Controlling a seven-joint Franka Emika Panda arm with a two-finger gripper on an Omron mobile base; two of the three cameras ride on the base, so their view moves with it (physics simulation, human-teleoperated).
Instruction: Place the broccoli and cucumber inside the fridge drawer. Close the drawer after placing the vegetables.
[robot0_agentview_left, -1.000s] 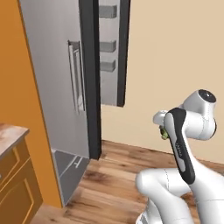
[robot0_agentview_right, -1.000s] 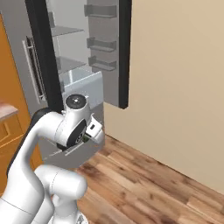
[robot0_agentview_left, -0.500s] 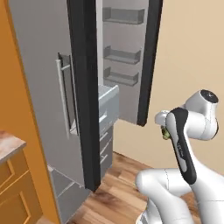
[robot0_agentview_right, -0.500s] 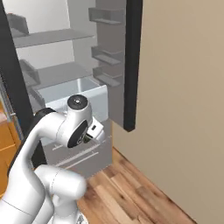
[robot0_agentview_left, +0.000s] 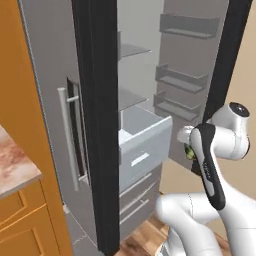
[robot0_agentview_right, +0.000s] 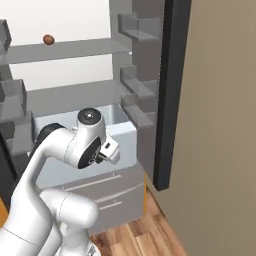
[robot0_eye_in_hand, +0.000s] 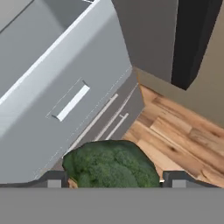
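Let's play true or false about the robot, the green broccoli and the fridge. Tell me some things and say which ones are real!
1. The gripper holds the broccoli. True.
2. The fridge drawer is pushed shut. False: it is pulled out, open at the top.
3. The broccoli lies inside the fridge drawer. False: it is between the fingers, out in front of the drawer.
4. A small brown thing sits on a fridge shelf. True.
5. The floor is wooden planks. True.
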